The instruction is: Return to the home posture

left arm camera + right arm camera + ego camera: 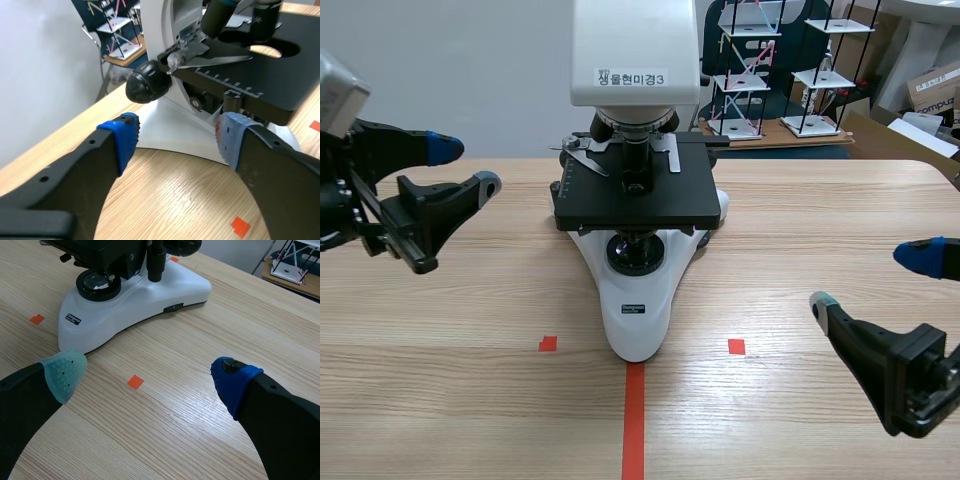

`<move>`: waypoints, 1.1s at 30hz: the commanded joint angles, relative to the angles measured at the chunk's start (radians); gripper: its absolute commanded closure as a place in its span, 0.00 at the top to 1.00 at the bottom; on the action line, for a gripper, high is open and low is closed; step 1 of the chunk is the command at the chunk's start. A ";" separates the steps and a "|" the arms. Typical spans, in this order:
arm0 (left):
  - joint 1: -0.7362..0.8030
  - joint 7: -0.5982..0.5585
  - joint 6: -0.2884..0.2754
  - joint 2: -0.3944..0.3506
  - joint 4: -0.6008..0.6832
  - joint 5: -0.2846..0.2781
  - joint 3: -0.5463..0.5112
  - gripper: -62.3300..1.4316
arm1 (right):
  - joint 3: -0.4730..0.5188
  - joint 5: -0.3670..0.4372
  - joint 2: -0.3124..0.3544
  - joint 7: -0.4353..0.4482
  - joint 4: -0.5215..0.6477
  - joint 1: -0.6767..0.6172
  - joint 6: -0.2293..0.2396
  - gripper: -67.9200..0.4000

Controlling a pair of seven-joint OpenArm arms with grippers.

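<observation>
Our left pincer [467, 166] hangs spread and empty with the microscope [638, 300] close ahead of it, our right pincer [870, 280] likewise spread but farther off, so we judge both free to withdraw.

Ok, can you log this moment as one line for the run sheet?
left gripper: open, empty, beside stage | right gripper: open, empty, right of base | microscope: centred on table, touched by neither gripper
</observation>
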 commanded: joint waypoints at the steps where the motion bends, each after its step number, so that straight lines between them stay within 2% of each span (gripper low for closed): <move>1: 0.039 -0.016 -0.001 -0.011 0.050 -0.010 -0.039 0.63 | 0.005 0.004 0.000 0.015 0.008 0.001 -0.004 0.81; 7: 0.246 -0.014 0.000 -0.011 0.157 -0.010 -0.171 0.91 | 0.005 0.004 0.000 0.015 0.008 0.001 -0.004 0.81; 10: 0.347 -0.014 0.005 -0.010 0.203 -0.010 -0.213 1.00 | 0.005 0.004 0.000 0.015 0.008 0.001 -0.004 0.81; 13: 0.432 -0.015 0.030 0.002 0.241 -0.010 -0.244 1.00 | 0.005 0.004 0.000 0.015 0.008 0.001 -0.004 0.81; 22: 0.601 -0.019 0.029 0.088 0.319 -0.002 -0.374 1.00 | 0.005 0.004 0.000 0.015 0.008 0.001 -0.004 0.81; 33: 0.624 -0.013 0.032 0.111 0.331 -0.003 -0.393 1.00 | 0.005 0.004 0.000 0.015 0.008 0.001 -0.004 0.81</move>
